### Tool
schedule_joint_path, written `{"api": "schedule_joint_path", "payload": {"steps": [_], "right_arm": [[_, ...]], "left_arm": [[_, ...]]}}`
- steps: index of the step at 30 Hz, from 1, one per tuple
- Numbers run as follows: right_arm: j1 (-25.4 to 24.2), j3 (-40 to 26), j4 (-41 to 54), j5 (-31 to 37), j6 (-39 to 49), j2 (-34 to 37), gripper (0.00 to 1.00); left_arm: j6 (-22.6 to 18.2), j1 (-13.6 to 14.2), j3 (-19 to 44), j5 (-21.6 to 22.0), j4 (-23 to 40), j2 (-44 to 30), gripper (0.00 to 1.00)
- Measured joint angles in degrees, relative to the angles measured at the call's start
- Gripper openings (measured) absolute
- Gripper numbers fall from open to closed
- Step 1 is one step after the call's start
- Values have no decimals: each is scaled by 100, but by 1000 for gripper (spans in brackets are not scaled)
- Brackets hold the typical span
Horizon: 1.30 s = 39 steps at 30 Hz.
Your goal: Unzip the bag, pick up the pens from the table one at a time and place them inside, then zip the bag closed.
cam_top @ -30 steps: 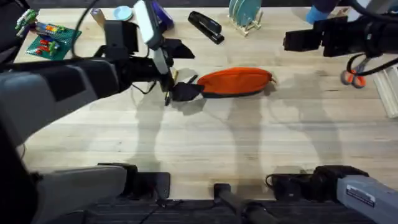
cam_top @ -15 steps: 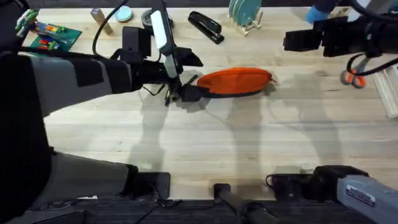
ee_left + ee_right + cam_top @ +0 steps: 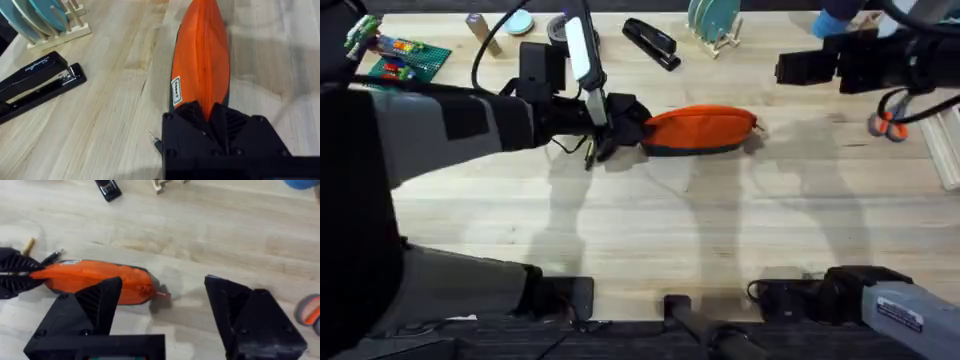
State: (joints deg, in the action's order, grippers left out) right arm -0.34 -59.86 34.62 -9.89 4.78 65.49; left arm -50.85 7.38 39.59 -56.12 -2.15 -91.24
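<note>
Left pincer [image 3: 625, 122] now closed onto bag [image 3: 700, 130] end.

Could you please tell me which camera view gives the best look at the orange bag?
The right wrist view: the bag lies there end to end, with the left tool closed on one tip. The overhead view shows its whole length too, farther off. The left wrist view looks along it, the near end hidden between that tool's fingers.

My left gripper [image 3: 212, 120] covers the bag's [image 3: 202, 55] near end — the zipper pull is at the other end, in plain view.
</note>
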Motion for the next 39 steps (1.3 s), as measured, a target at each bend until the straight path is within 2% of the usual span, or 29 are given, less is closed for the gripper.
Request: {"api": "schedule_joint_path", "payload": {"steps": [6, 14, 19, 25, 29, 33, 36, 39], "right_arm": [[0, 0, 436, 0, 174, 0, 996], [-43, 0, 1047, -5, 1189, 0, 996], [-366, -33, 1066, -136, 1601, 0, 996], [-1208, -429, 1103, -965, 2060, 0, 995], [-1898, -654, 1179, -1940, 2510, -2, 995], [-2301, -664, 1428, -2721, 3109, 0, 995], [-2482, -664, 1356, -2990, 3589, 7, 995], [-2591, -667, 1113, -2964, 4350, 53, 995]], "left_arm": [[0, 0, 0, 0, -2, 0, 44], [-2, 0, 0, 47, -138, 0, 44], [0, 0, 0, 89, -243, -9, 43], [-2, 0, 0, 83, -280, -42, 43], [-2, 0, 0, 83, -280, -42, 43], [-2, -2, 0, 79, -280, -43, 43], [-2, -2, 0, 67, -279, -42, 44], [-2, 0, 0, 61, -278, -42, 43]]}}
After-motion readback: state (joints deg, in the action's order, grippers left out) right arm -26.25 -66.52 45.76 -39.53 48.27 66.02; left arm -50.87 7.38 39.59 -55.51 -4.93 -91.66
